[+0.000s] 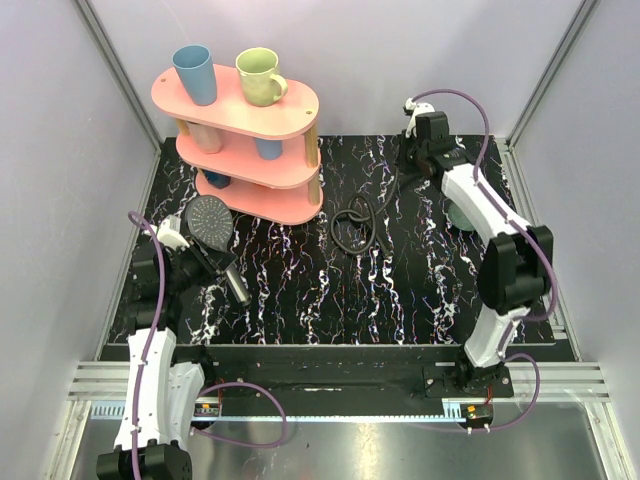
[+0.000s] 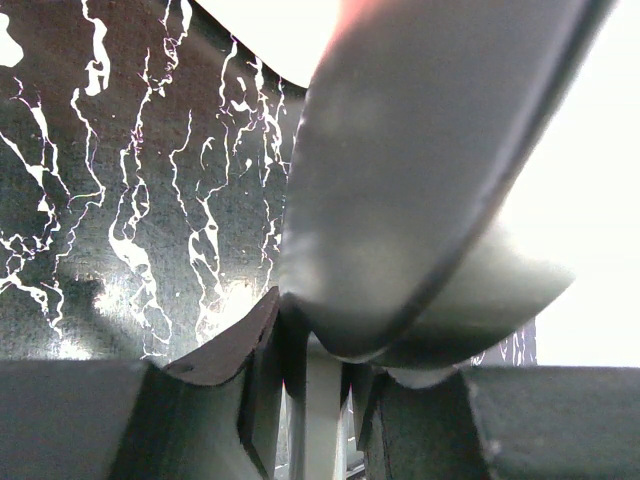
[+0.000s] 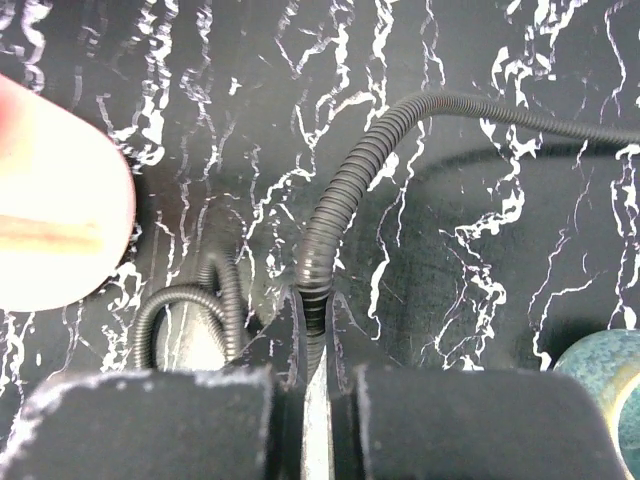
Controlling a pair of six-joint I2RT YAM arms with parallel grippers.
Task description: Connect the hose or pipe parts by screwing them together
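Note:
The dark grey shower head [image 1: 208, 220] is tilted up at the table's left with its dotted face showing, its handle running down to the right. My left gripper [image 1: 198, 256] is shut on that handle just below the head. In the left wrist view the head [image 2: 420, 180] looms over the jaws and the handle sits pinched in my left gripper [image 2: 318, 380]. The thin black hose [image 1: 356, 226] lies coiled mid-table, with a strand leading up to my right gripper [image 1: 408, 160] at the back. In the right wrist view my right gripper [image 3: 315, 320] is shut on the ribbed hose [image 3: 345, 195].
A pink three-tier shelf [image 1: 240, 110] stands at the back left, carrying a blue cup [image 1: 195, 72] and a green mug [image 1: 260, 75]. A teal round object [image 1: 462, 215] sits beside the right arm and shows as a teal rim [image 3: 610, 375] in the right wrist view. Walls enclose the table's sides.

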